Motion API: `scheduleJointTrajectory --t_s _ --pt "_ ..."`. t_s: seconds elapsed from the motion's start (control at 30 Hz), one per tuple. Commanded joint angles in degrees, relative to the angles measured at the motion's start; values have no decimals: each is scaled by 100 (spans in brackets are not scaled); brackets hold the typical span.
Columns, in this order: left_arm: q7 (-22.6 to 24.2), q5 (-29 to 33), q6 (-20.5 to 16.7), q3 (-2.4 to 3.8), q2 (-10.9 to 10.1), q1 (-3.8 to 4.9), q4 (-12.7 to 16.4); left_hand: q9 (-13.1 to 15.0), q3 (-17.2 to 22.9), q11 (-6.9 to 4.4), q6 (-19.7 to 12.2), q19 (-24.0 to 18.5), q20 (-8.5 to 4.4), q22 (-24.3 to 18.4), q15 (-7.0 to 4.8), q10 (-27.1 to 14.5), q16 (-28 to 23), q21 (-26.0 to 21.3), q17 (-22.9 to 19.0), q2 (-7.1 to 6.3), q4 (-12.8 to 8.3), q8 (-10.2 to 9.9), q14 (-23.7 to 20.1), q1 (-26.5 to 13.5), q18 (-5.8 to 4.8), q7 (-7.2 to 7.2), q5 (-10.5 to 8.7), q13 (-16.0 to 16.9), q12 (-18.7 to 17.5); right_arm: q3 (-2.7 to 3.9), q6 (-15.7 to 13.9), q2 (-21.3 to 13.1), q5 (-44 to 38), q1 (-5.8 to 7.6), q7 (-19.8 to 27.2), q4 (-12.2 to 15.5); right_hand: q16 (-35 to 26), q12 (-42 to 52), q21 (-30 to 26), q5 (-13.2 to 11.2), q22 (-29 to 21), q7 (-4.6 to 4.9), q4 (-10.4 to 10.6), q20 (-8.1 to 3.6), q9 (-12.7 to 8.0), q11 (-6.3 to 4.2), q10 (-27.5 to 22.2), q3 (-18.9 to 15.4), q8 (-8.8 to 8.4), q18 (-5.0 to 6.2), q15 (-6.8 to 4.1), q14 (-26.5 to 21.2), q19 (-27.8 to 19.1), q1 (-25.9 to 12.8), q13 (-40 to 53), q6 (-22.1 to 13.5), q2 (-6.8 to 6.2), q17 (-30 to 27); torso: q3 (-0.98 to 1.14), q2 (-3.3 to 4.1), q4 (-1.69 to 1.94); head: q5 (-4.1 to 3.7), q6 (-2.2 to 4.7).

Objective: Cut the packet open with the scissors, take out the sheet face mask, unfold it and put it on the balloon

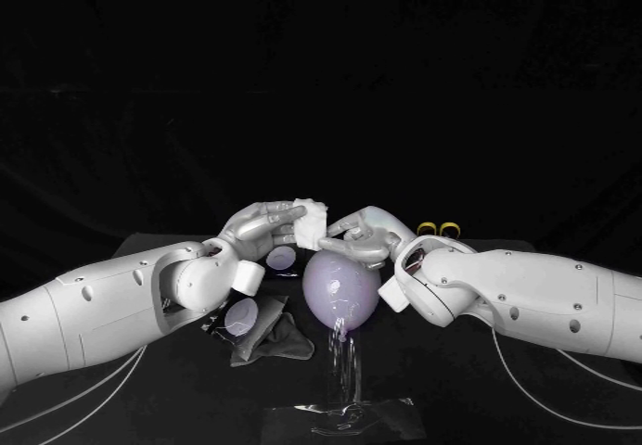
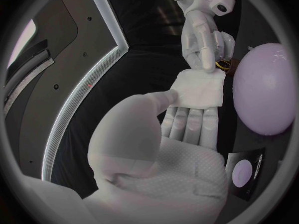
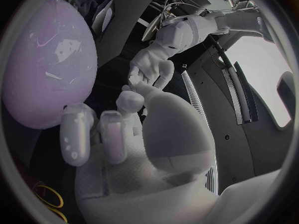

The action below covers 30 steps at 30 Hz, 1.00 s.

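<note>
My left hand (image 1: 265,228) holds the folded white sheet face mask (image 1: 312,219) just above the lilac balloon (image 1: 338,283). In the left wrist view the mask (image 2: 198,88) lies across my left fingers (image 2: 190,122) under the thumb. My right hand (image 2: 202,42) reaches in from the right and its fingertips close on the mask's edge. The right hand (image 1: 361,234) sits over the balloon's top. The balloon (image 3: 50,59) stands on a clear stand (image 1: 342,408). The opened dark packet (image 1: 261,332) lies left of the balloon. The yellow-handled scissors (image 1: 439,227) lie behind my right wrist.
The clear stand's flat base (image 1: 301,422) spreads over the table's front middle. The packet (image 2: 243,173) lies under my left forearm. The scissors' yellow handles (image 3: 47,200) lie on the table near my right wrist.
</note>
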Motion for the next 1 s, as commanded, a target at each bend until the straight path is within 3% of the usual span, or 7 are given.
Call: scheduleJointTrajectory --t_s 0.03,0.13,0.27,0.57,0.7,0.77,1.0 --pt "1 80 4 4 21 4 23 21 29 -1 8 22 6 -17 12 -27 1 -21 8 -25 -21 33 9 10 77 27 19 2 -11 10 -317 19 223 1 584 54 73 114 114 -31 1236 -32 -85 -36 24 -45 72 148 61 -50 -79 556 148 141 54 105 68 1320 1 -1 1 8 -5" --pt "-30 76 -6 3 24 4 6 25 37 -2 7 28 3 -21 10 -25 1 -22 10 -40 -36 36 8 19 77 27 19 2 -11 10 -409 13 326 0 766 80 106 180 168 -31 1253 -46 -125 -52 30 -57 108 199 78 -63 -92 575 178 169 88 138 89 1376 2 -2 -3 11 -10" --pt "-73 73 -40 3 26 4 -7 35 58 -4 7 51 -6 -27 6 -19 4 -18 16 -71 -79 45 10 48 79 26 19 2 -11 11 -449 7 459 -1 928 107 147 262 228 -30 1270 -93 -226 -81 61 -96 162 357 136 -76 -124 599 212 275 128 228 212 1446 4 -2 -3 6 -18" --pt "-137 69 -86 3 38 5 24 41 64 -5 6 68 -12 -29 5 -16 6 -12 20 -91 -101 49 11 59 78 26 19 2 -11 12 -413 24 572 -2 1021 133 153 259 226 -32 1269 -87 -246 -92 69 -94 170 381 141 -75 -128 602 210 249 123 221 200 1456 0 -2 -1 -3 -26" --pt "-141 64 -105 3 41 5 27 41 64 -5 6 68 -12 -29 5 -16 6 -12 20 -91 -101 49 11 59 78 26 19 2 -11 12 -366 26 580 -2 988 137 139 212 191 -30 1257 -64 -207 -95 68 -75 160 342 128 -68 -117 594 190 95 94 182 117 1431 -2 -6 0 -5 -29" --pt "-137 63 -119 3 38 5 22 42 65 -5 6 72 -13 -29 4 -15 6 -11 20 -96 -106 49 11 61 78 25 19 2 -11 12 -324 20 566 -2 945 139 105 117 121 -24 1234 -12 -117 -78 38 -33 116 214 67 -53 -84 574 148 -138 42 78 -58 1372 -2 -5 -1 -6 -27" --pt "-123 61 -140 3 23 5 17 42 65 -5 6 72 -13 -29 4 -15 6 -11 20 -96 -106 49 11 61 78 25 19 2 -11 12 -248 -2 466 -2 793 128 56 -16 8 -21 1197 53 -26 -40 -14 22 48 53 -26 -28 -35 544 81 -357 -32 -63 -259 1289 -3 -4 2 -7 -31"
